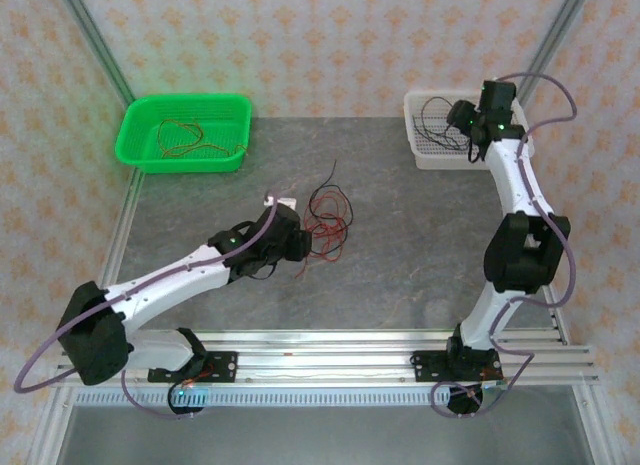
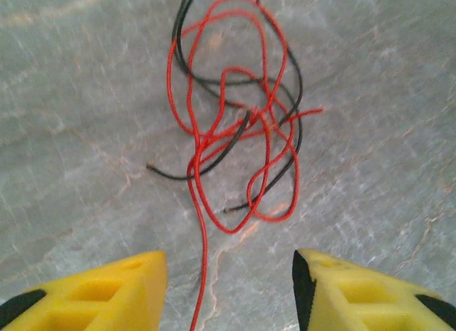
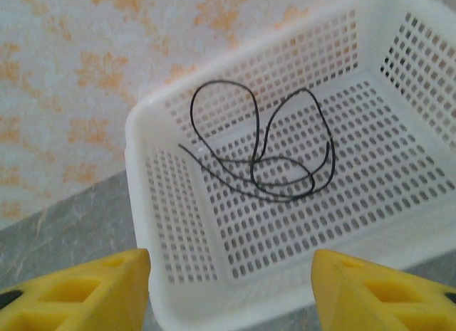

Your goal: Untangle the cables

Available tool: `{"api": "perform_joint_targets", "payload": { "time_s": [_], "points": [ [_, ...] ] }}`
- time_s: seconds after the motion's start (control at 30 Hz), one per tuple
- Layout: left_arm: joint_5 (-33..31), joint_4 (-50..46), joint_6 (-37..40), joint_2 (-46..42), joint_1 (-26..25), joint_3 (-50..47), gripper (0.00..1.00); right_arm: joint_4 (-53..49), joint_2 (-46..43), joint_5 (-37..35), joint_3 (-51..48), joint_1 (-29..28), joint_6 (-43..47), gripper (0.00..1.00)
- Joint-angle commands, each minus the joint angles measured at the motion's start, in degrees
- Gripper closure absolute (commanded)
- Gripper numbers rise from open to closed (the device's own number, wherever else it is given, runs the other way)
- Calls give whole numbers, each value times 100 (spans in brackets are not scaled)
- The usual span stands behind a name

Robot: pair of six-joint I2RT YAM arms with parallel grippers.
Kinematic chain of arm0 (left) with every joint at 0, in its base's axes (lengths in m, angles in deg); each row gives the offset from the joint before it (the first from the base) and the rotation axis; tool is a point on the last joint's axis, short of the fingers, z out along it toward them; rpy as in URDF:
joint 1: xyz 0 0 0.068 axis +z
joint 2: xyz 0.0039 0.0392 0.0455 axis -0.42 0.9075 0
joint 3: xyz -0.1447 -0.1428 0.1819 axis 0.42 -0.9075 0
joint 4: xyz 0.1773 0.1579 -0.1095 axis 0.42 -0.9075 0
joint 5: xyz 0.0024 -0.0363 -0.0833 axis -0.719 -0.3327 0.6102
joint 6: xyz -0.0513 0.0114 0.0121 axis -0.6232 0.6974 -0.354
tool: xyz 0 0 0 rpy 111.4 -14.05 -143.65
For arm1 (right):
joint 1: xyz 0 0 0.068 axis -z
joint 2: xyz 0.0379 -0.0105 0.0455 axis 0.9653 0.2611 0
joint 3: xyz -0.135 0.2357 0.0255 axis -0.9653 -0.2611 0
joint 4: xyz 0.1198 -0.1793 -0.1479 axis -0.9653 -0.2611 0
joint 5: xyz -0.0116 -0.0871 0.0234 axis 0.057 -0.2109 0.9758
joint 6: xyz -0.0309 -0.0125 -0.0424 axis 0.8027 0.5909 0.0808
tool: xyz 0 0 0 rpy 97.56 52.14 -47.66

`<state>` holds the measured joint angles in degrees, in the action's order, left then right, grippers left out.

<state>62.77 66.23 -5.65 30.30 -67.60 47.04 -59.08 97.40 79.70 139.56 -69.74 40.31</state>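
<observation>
tangle (image 1: 328, 220) of cables lies loose on the grey surface (image 1: 400, 275), about mid-surface. seen from the left wrist, red wires (image 2: 171, 67) and black wires (image 2: 174, 176) loop through one another with several crossings. two black ends lie free on the near side of the tangle.

one long red strand (image 2: 204, 253) runs out of the tangle's near side and lies on the surface below the yellow fingers (image 2: 107, 288) of the left pincer (image 2: 229, 277).

left pincer: just beside the tangle on its left in the top view, well above the surface. released, fingers apart, the gap empty, the strand lying well below.

right pincer (image 3: 231, 274): well apart from the tangle, off to its far right, above the white basket (image 3: 142, 139). released, nothing between the fingers.

white basket: far right of the tangle, at the surface's back edge. one black strand (image 3: 258, 156) lies coiled in loose loops on its floor.

green basket (image 1: 135, 135): far left of the tangle, also at the back. thin red wire (image 1: 178, 135) lies looped inside; cannot tell how many strands.
</observation>
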Motion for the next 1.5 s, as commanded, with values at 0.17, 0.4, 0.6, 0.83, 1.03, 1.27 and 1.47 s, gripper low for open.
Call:
{"api": "perform_joint_targets", "payload": {
  "time_s": [0.17,0.4,0.6,0.83,1.03,1.27,1.47],
  "points": [
    [579,891,-595,673,24,-421,60,398,-1320,182,-1290,-296,36,39],
    [669,1509,-837,1122,149,-543,72,488,-1908,152,-2077,-354,35,39],
    [624,1679,-849,1320,316,-530,73,556,-2248,148,-2544,-372,17,40],
    [570,1714,-805,1494,401,-488,71,560,-2468,168,-2771,-389,33,40],
    [624,1879,-769,1611,416,-445,72,561,-2583,172,-2834,-398,26,40],
    [510,1900,-717,1770,440,-350,77,537,-2714,179,-2916,-407,16,40],
    [342,1831,-690,1698,447,-235,91,501,-2962,214,-3093,-425,-20,40]
  ]
}}
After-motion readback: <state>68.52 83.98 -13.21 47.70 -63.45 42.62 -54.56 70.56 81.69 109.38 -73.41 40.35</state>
